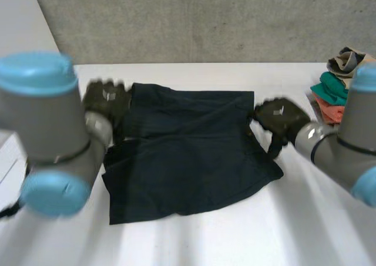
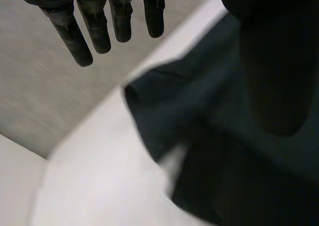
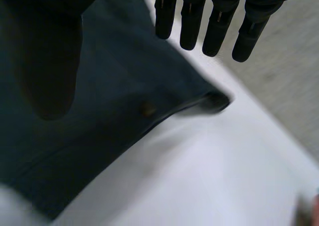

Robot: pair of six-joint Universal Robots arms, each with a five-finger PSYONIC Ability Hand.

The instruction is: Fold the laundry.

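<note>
The left hand (image 1: 106, 101) hung with straight, released fingers (image 2: 94, 26) at the far left corner of the dark navy garment (image 1: 188, 154). The right hand (image 1: 281, 116), its fingers (image 3: 217, 26) likewise straight and empty, was at the far right corner. The garment lay spread on the white table (image 1: 235, 236), with a pile of clothes (image 1: 336, 84) beyond the right hand.

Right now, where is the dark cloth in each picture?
Head view: dark cloth mid-table, between left hand and right hand.
Left wrist view: its corner near the left hand's fingertips.
Right wrist view: its corner near the right hand's fingertips.
Shared landmark: the white table.
</note>
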